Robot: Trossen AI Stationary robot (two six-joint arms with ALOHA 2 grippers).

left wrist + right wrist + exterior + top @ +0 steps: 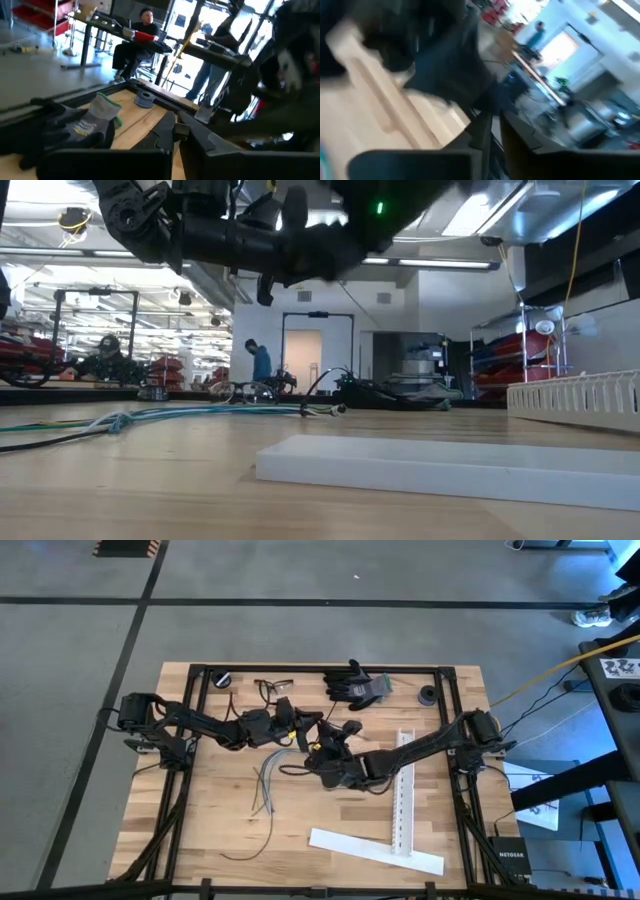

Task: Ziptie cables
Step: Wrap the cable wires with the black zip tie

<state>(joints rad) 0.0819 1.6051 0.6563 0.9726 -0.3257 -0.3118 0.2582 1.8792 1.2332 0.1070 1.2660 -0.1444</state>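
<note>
I had both grippers, left (300, 724) and right (318, 743), pinched together mid-table, seemingly on a ziptie (296, 766). Cables (263, 785) lay toward the near-left; I feared the tie slipping.

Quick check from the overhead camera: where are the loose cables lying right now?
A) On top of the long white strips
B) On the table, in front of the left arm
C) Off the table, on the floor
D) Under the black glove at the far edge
B: in the overhead view the cables lie loose on the wood in front of the left arm, apart from the glove and the white strips.
</note>
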